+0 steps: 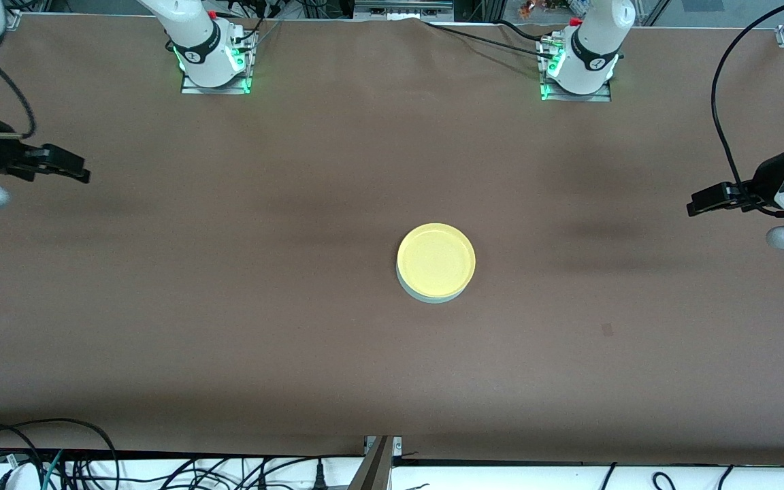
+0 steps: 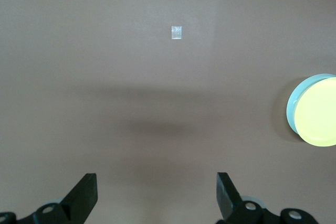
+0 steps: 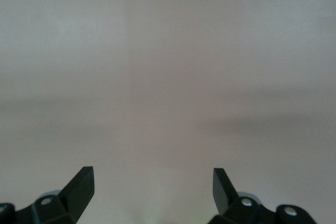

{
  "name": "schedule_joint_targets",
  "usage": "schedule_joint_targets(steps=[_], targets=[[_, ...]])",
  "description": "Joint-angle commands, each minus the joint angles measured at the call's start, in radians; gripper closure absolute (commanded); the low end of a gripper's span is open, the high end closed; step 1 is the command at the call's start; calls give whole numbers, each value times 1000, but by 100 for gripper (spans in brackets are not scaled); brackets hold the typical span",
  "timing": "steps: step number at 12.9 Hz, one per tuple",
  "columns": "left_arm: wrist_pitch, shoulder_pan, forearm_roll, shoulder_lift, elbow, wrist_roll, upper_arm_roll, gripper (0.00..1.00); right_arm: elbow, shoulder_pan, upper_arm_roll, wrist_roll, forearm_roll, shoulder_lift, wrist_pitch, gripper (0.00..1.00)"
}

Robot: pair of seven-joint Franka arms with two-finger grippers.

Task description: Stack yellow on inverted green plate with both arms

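Two plates stacked mid-counter: yellow plate [image 1: 436, 258] atop green plate [image 1: 433, 295]. Task looks done. My left gripper [image 1: 698, 203] waits and my right gripper [image 1: 73, 167] still moves at counter [image 1: 229, 306] ends, jaws released, empty.

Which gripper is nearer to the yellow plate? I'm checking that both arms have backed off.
Left. The left gripper hangs open over the table's left-arm end, apart from the yellow plate stacked on the green plate. The right gripper hangs open over the right-arm end, clearly farther away.

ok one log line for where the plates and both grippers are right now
yellow plate on green plate, mid-table | left gripper open, empty, over left arm's end | right gripper open, empty, over right arm's end
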Motion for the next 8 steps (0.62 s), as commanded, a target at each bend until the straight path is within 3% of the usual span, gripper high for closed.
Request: schedule_joint_targets(steps=[1,8], targets=[[-16,-3,20,13,30,13,-2,0,-28,-29,28,7,-7,-27,19,0],[-16,-3,20,13,30,11,-4,0,-33,-40,28,10,-11,-30,28,0]])
